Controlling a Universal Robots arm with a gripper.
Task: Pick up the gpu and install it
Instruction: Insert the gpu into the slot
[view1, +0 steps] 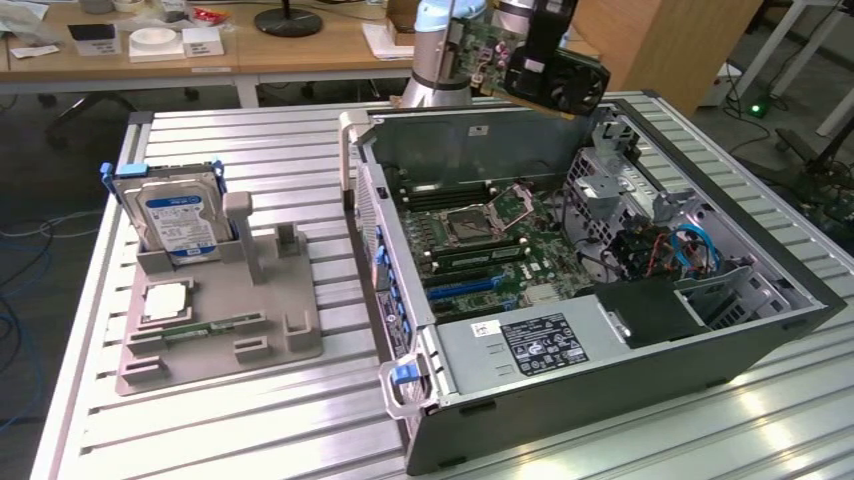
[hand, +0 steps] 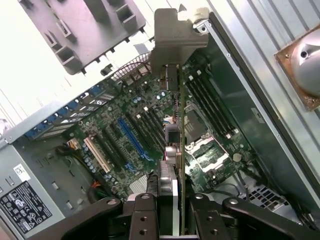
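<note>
Gpu (hand: 172, 150) pinched edge-on between the closed jaws of the gripper (hand: 170, 206), bracket (hand: 176, 40) at the end farthest from them, likely for seating edge-first into a slot on the board (hand: 130, 135) beyond, inside the case (hand: 255, 95); pinched end hidden, connector edge and intended slot hard to make out.

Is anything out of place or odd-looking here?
Only the gpu: the hand grips it in mid-air, tilted above the open computer case, not seated in the motherboard. Nothing looks spilled or damaged.
</note>
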